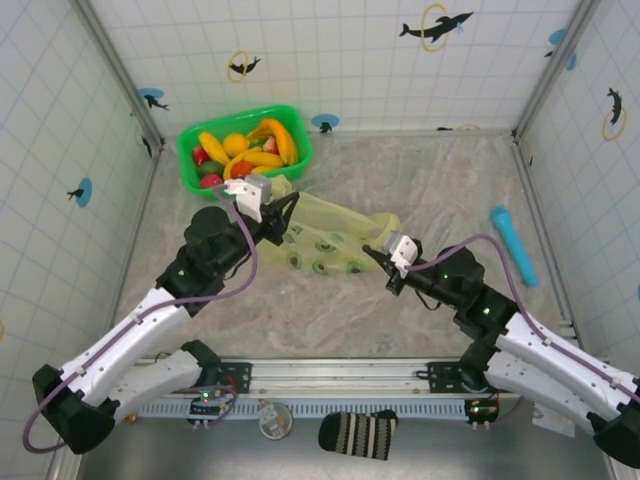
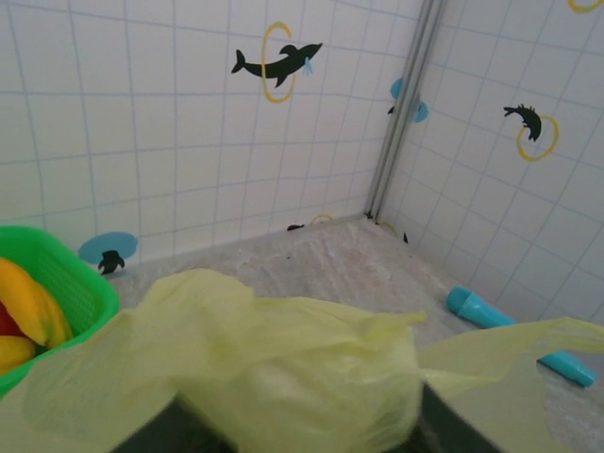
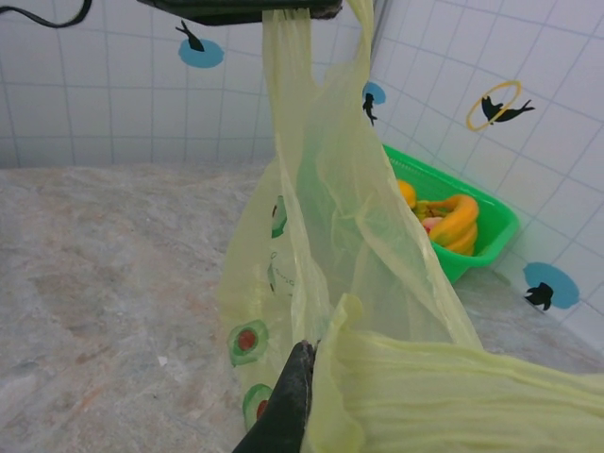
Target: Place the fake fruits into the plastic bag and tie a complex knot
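The plastic bag [image 1: 330,235], thin yellow-green with avocado prints, is stretched above the table between my two grippers. My left gripper [image 1: 283,212] is closing on one end of it; in the left wrist view the plastic bag [image 2: 283,359] is bunched over the jaws and hides them. In the right wrist view the bag [image 3: 321,208] hangs down from the left gripper [image 3: 241,8]. My right gripper [image 1: 375,255] is shut on the other end, one dark finger [image 3: 293,401] pressed against the film. The fake fruits [image 1: 245,150] lie in the green basket [image 1: 190,165]. No knot shows.
The green basket [image 3: 491,231] with bananas and round fruits [image 3: 451,219] stands at the back left by the wall. A cyan cylinder [image 1: 514,245] lies on the table at the right. Tiled walls close in three sides. A striped cloth [image 1: 358,432] hangs at the front rail.
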Motion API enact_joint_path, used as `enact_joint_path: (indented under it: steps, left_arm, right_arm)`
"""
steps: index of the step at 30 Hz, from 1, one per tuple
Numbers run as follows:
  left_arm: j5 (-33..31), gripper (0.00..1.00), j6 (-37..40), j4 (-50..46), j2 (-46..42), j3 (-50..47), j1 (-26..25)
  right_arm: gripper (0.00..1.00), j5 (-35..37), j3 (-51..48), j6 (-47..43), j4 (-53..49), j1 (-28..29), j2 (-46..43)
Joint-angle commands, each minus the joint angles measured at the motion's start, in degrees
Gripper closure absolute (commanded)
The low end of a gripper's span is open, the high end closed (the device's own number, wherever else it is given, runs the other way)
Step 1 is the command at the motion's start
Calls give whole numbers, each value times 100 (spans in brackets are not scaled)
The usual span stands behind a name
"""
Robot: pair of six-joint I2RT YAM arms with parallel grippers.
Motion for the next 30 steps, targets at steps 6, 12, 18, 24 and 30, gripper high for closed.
enact_joint_path:
  steps: [6,12,18,24,30]
  left_arm:
    - [-306,100,244,-971,148,683,-26]
    - [-925,100,405,-718,-281,24,-28]
    - [-1884,100,643,-96,-844,-828,-20]
    - [-2743,100,549,461,-1174,-1359,-14]
    - [-3831,100,653,897,-1345,-1801,-3]
  right_arm:
    - [100,270,384,-204,-246,32,93]
    - [29,246,851,-32,-570,27,345]
    - [13,119,1391,494,-155,-88,512]
    - [18,-960,2317,1109,-1160,-670,1312]
    - [15,-1152,2013,1366,-1297,-694,1235]
